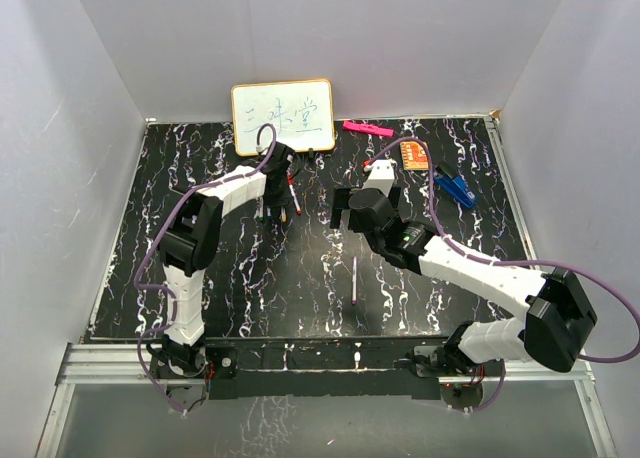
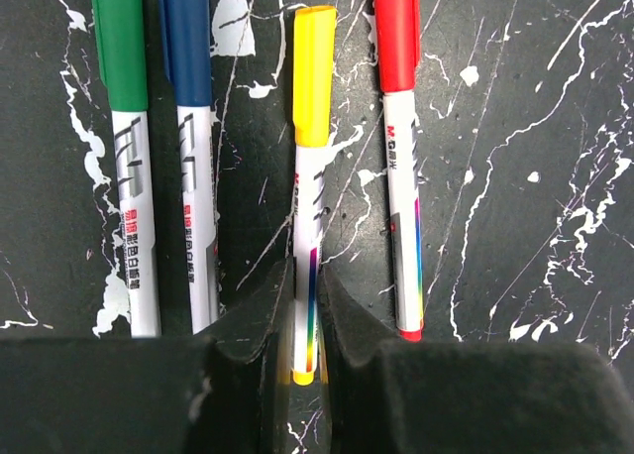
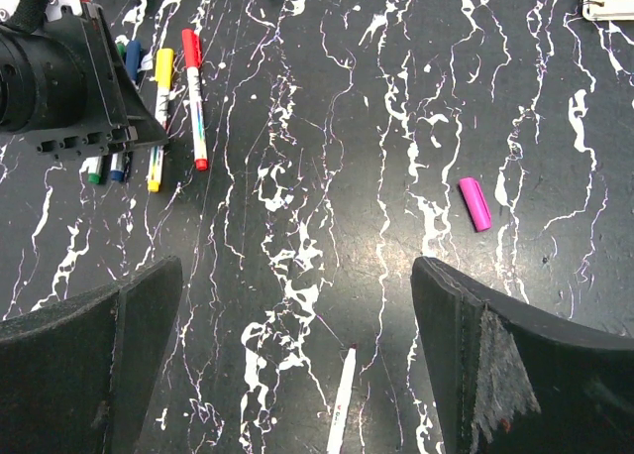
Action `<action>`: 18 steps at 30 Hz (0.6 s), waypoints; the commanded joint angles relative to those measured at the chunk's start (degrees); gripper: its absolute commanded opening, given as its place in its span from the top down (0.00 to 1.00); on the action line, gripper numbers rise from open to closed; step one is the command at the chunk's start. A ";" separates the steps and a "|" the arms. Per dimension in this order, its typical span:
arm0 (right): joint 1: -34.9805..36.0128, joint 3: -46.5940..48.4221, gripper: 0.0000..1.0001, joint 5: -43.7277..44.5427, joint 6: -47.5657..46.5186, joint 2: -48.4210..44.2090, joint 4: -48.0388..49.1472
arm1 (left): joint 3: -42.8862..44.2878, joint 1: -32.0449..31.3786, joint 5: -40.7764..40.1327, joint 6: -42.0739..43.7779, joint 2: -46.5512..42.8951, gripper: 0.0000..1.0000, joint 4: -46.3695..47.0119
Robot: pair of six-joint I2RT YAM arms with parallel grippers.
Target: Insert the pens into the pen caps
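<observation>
Four capped pens lie side by side on the black marbled table: green (image 2: 124, 127), blue (image 2: 193, 137), yellow (image 2: 312, 147) and red (image 2: 401, 147). My left gripper (image 2: 307, 310) is down at the table, its jaws closed on the white barrel of the yellow-capped pen; it also shows in the top view (image 1: 283, 193). My right gripper (image 3: 297, 305) is wide open and empty above an uncapped white pen (image 3: 342, 399), which shows in the top view (image 1: 355, 281) too. A loose pink cap (image 3: 475, 203) lies to the right, apart from that pen.
A small whiteboard (image 1: 283, 117) leans at the back wall. A bright pink marker (image 1: 367, 129), an orange notepad (image 1: 415, 156) and a blue clip (image 1: 455, 188) lie at the back right. White walls surround the table.
</observation>
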 commanded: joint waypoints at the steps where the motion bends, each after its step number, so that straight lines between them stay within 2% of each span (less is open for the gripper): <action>1: -0.05 -0.14 0.02 1.00 0.20 -1.35 2.45 | 1.37 0.66 -0.92 -0.08 0.11 0.88 -1.17; 6: -0.07 -0.40 0.02 1.77 0.32 -1.56 2.54 | 1.80 0.67 -1.35 0.32 -0.06 0.79 -0.83; 18: -0.05 -0.79 0.02 4.84 -0.63 -3.27 4.28 | 3.94 0.75 -0.47 1.24 -2.92 0.77 -0.62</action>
